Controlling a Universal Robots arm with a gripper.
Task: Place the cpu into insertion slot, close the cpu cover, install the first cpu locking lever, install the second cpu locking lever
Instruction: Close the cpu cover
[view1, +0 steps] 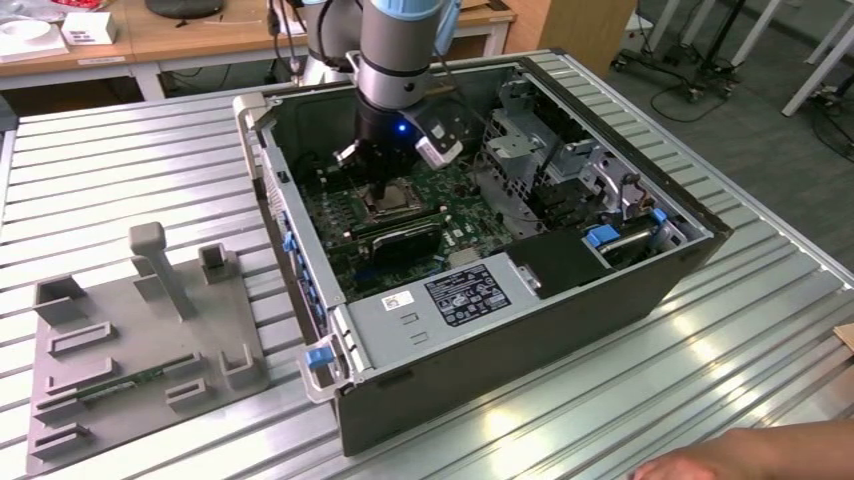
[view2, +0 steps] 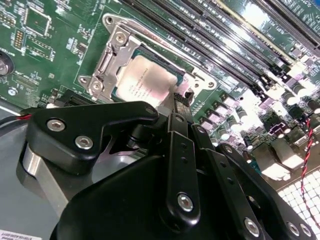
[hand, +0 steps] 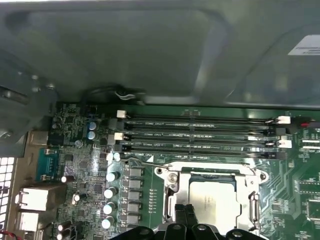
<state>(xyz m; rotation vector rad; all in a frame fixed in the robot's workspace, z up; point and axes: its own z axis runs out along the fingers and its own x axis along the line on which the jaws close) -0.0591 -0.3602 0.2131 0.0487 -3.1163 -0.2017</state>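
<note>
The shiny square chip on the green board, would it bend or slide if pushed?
Probably stiff: the chip has a flat, metal-looking top, so it should not bend. It likely won't slide, since the metal frame seems to sit around its edges. Thin and small, it is probably light.

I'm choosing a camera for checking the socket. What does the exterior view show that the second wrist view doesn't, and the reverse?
Exterior view: the open computer case, a grey fixture tray beside it, a hand at the edge. Second wrist view: the cpu seated, the cpu cover closed around it. Both: the gripper, jaws together, over the green motherboard.
</note>
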